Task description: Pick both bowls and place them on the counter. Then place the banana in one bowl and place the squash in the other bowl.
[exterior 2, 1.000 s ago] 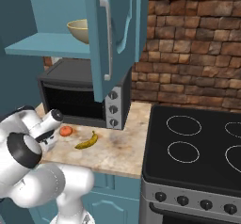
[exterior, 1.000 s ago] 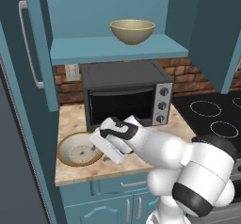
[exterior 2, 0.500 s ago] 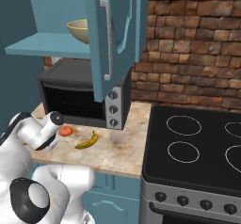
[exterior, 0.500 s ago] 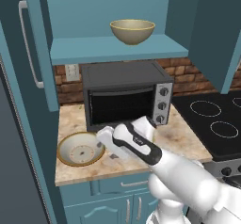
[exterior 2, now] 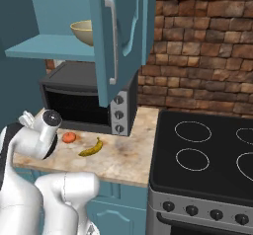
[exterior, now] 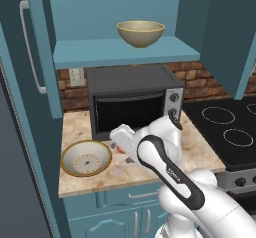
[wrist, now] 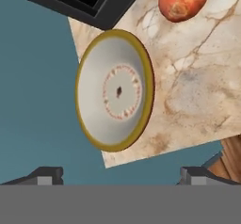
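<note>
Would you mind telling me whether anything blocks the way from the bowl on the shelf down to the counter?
Nothing visible does. The deeper bowl sits on the open shelf with no door in front. Below, the toaster oven fills the counter's back, but its front has some free space.

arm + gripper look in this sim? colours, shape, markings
Arm: glossy white rounded links, black bands at the joints, small white lettering on the black strip along one link. White hand. The gripper has two small dark grey blocky fingertips. No cables visible.

Teal cabinets, a brick wall, a black toaster oven and stovetop
</note>
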